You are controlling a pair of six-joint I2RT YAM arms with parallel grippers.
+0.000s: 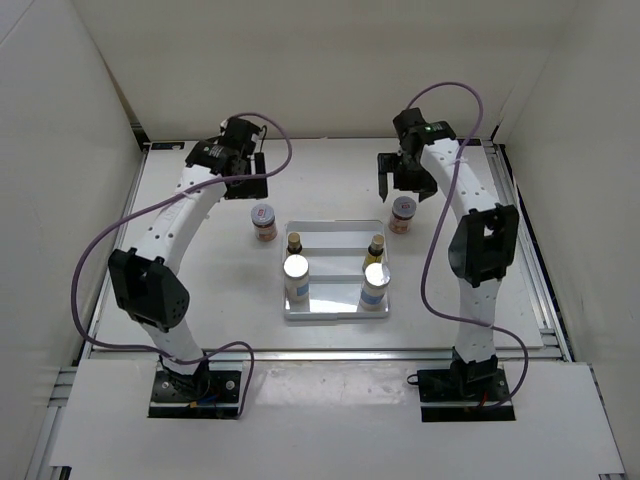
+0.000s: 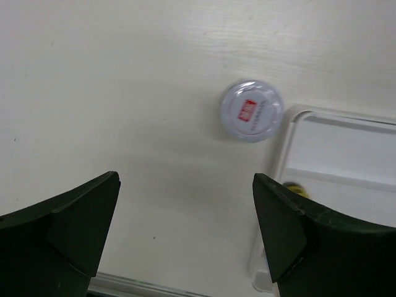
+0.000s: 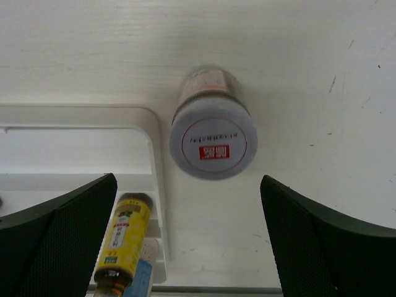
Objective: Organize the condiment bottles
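Note:
Two white bottles with silver caps (image 1: 296,268) (image 1: 375,275) and two dark droppers (image 1: 294,243) (image 1: 376,245) stand in the white tray (image 1: 335,232). One pinkish jar (image 1: 264,220) stands on the table left of the tray, the other (image 1: 403,213) to its right. My left gripper (image 1: 256,172) hovers behind the left jar, open and empty (image 2: 185,179); the jar's lid (image 2: 252,111) lies ahead of the fingers. My right gripper (image 1: 403,180) hangs above the right jar, open (image 3: 188,180), with that jar (image 3: 213,133) ahead between the fingers, untouched.
The tray's corner (image 2: 334,148) sits just right of the left jar. In the right wrist view the tray rim (image 3: 154,161) lies left of the jar, with a yellow-labelled dropper (image 3: 124,241) inside. White walls enclose the table on three sides.

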